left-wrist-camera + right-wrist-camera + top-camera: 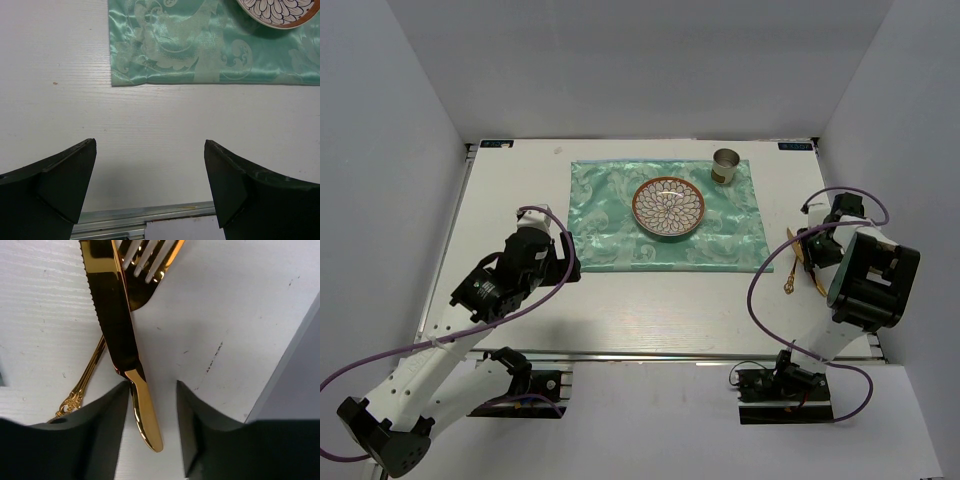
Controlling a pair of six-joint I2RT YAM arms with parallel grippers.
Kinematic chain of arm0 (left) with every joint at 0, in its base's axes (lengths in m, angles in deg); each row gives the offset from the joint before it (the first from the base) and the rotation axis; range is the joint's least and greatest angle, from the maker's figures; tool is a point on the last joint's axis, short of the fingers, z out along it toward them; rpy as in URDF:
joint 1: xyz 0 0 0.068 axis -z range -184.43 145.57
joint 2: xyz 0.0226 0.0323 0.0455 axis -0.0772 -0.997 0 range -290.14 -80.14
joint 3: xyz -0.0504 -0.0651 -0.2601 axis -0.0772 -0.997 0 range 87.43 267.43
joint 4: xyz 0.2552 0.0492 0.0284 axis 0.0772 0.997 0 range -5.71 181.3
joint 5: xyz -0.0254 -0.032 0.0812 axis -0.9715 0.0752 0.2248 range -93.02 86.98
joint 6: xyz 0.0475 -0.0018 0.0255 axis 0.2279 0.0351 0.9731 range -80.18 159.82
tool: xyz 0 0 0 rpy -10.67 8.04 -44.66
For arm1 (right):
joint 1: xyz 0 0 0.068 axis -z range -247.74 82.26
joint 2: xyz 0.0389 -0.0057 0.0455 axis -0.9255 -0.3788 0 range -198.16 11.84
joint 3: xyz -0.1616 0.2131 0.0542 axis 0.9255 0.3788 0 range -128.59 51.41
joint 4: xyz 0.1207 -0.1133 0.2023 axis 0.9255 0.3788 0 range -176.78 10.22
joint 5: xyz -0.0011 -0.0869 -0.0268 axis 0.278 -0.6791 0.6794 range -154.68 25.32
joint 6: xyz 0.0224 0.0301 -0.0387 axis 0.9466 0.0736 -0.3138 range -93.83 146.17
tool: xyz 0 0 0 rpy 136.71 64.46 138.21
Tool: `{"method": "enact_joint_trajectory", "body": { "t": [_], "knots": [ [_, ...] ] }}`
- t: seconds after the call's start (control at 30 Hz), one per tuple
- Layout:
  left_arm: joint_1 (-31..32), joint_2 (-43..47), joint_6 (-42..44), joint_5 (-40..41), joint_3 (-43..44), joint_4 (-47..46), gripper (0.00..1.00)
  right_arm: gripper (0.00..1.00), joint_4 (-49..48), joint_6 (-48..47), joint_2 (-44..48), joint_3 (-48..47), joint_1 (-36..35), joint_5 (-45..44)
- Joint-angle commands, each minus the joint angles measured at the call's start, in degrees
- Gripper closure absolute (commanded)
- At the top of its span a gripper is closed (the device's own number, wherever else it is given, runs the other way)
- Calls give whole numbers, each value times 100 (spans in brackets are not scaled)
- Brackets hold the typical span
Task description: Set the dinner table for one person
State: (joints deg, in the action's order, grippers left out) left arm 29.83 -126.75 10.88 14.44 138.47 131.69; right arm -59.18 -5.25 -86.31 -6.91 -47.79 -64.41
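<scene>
A gold knife point(107, 305) lies on the white dinner table point(620, 320) at its right edge, crossing over a gold fork point(142, 287). My right gripper point(152, 385) hangs low over them, partly open and closing. The knife's rounded end lies between its fingers, against the left finger point(100, 425) and apart from the right one. In the top view the knife point(818, 280) and fork point(792, 272) show just beside the right gripper point(810, 255). My left gripper point(150, 142) stands wide open over bare tabletop, near the green mat's front left corner point(117, 80), holding nothing.
On the green mat point(665, 215) sit a patterned plate point(668, 208) and a metal cup point(725, 167) at its far right corner. A grey wall point(295, 370) rises close to the right of the cutlery. A metal rail point(150, 212) runs along the table's near edge.
</scene>
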Motion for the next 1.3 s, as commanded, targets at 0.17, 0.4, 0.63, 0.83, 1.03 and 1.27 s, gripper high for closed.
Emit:
{"method": "enact_joint_trajectory", "body": {
  "t": [0.17, 0.4, 0.63, 0.83, 1.03, 1.27],
  "knots": [
    [28, 73, -23, 100, -42, -81, 2, 82, -105, -84, -240, 199, 1, -89],
    [28, 99, -41, 135, -51, -73, 2, 100, -140, -75, -126, 216, 18, 210],
    [28, 117, -32, 135, -51, -90, 2, 100, -141, 206, 33, -107, 53, 438],
    [28, 170, -41, 136, -60, -99, 2, 100, 228, 426, 111, -924, 62, 744],
    [-24, 222, -41, 127, -68, -99, 2, 100, 405, 742, 278, -1497, 45, 860],
    [-77, 310, -76, 223, -51, -73, 2, 100, 361, 2419, 568, -2218, -428, 870]
  ]
}}
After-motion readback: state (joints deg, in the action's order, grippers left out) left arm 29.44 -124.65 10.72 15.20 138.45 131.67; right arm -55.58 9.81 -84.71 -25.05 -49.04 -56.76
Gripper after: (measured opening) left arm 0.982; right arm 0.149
